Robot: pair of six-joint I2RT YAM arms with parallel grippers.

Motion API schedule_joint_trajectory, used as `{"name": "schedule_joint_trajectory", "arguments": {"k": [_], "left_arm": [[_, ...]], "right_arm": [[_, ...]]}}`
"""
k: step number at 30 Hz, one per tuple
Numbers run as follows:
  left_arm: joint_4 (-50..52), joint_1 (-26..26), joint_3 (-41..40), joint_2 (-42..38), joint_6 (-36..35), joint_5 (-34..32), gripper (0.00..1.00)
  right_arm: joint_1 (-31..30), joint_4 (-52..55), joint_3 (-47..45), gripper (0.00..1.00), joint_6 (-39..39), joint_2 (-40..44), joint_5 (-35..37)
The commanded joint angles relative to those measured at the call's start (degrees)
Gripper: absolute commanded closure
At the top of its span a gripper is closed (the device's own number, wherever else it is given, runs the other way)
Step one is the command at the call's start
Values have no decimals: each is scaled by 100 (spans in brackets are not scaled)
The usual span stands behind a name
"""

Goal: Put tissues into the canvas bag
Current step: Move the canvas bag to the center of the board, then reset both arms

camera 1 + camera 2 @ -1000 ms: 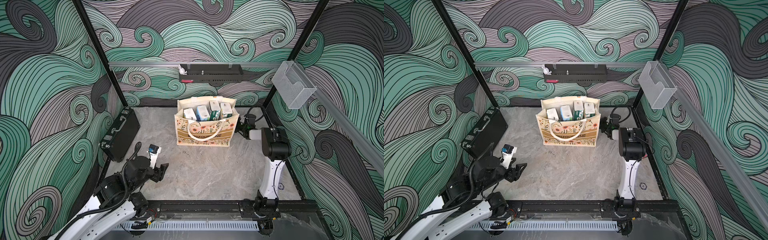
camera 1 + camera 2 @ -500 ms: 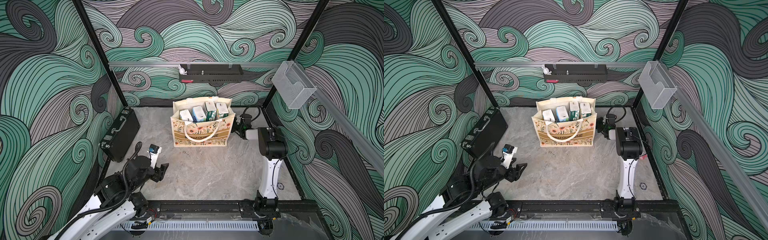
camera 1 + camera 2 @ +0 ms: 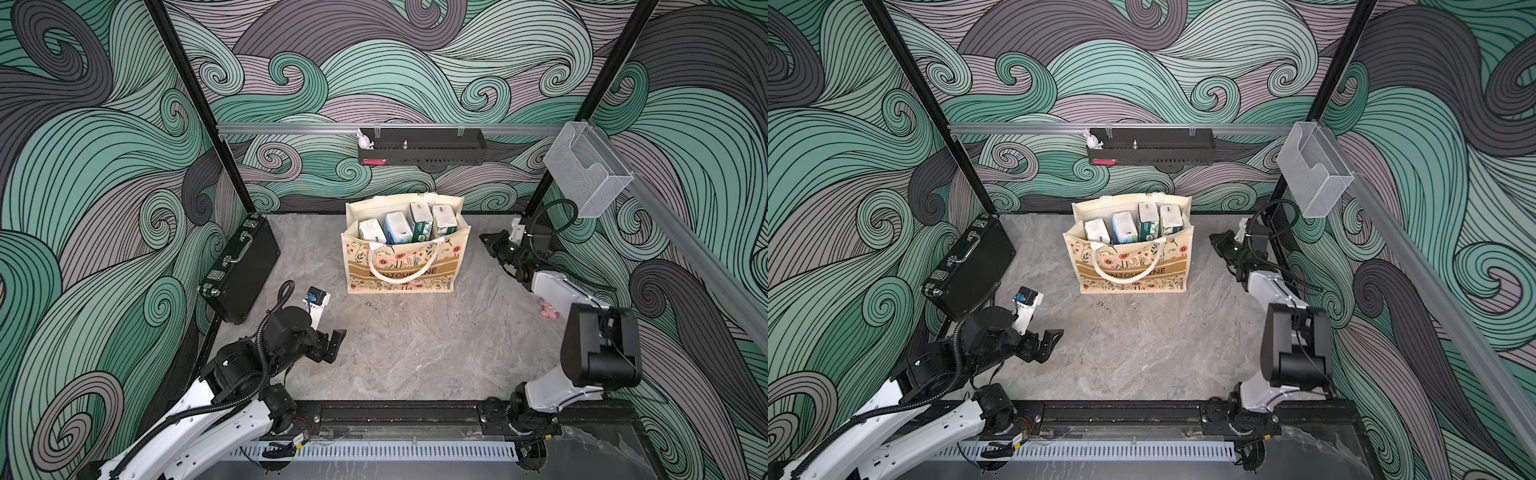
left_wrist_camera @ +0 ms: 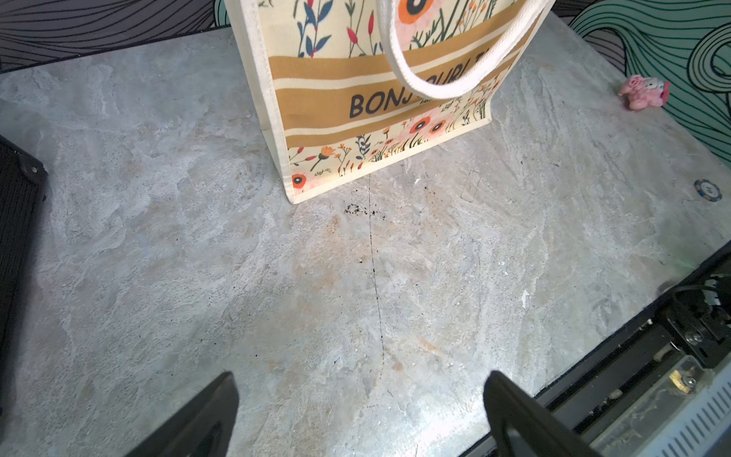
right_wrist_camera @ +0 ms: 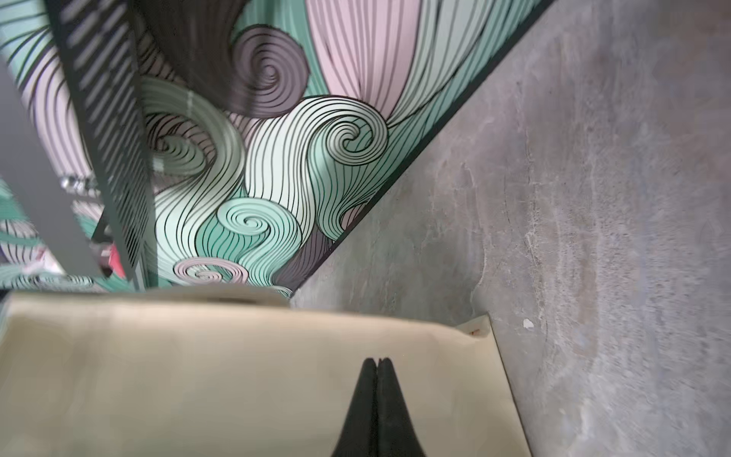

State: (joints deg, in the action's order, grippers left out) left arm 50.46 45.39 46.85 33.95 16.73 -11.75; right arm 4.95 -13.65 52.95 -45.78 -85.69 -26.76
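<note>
Canvas bag (image 3: 401,266) shifted left, four tissues (image 3: 398,227) visible inside, one briefcase (image 3: 241,270)

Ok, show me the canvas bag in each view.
Top view: canvas bag, centre, toward the back wall.
Top view: canvas bag, centre again, slightly further left.
Left wrist: canvas bag, upper middle, cropped by the edge.
Right wrist: canvas bag, its plain cream side, lower left.
Shared landmark: grey stone table.

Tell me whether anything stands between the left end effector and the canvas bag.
Nothing visible does. In the left wrist view, only bare table lies between the open left end effector and the canvas bag.
</note>
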Motion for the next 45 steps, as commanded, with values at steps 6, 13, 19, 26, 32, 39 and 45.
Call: {"name": "schedule_joint_trajectory", "arguments": {"k": [6,13,19,26,32,39,45], "left_arm": [[209,-39,264,81,342,-214,1],[56,-48,288,456,534,-210,1],[-1469,-51,56,400,798,168,1],[-4635,-52,-1418,44,386,-255,3],[-5606,-124,-1771,564,-569,-1881,1],[-5940,-544,-2030,627,-884,-1964,1],[-6597,-1163,-2583,748,-46,-2585,1]], "right_arm": [[6,1275,-1469,13,1538,2237,993],[6,1766,-2551,0,2225,4337,1836],[-12,1190,-3776,0,1912,6135,3012],[-110,977,-4157,0,2551,6709,3149],[-198,678,-4141,0,2755,6284,2942],[-300,215,-4318,0,3148,5932,3156],[-481,-1296,-4528,0,3943,4632,3218]]}}
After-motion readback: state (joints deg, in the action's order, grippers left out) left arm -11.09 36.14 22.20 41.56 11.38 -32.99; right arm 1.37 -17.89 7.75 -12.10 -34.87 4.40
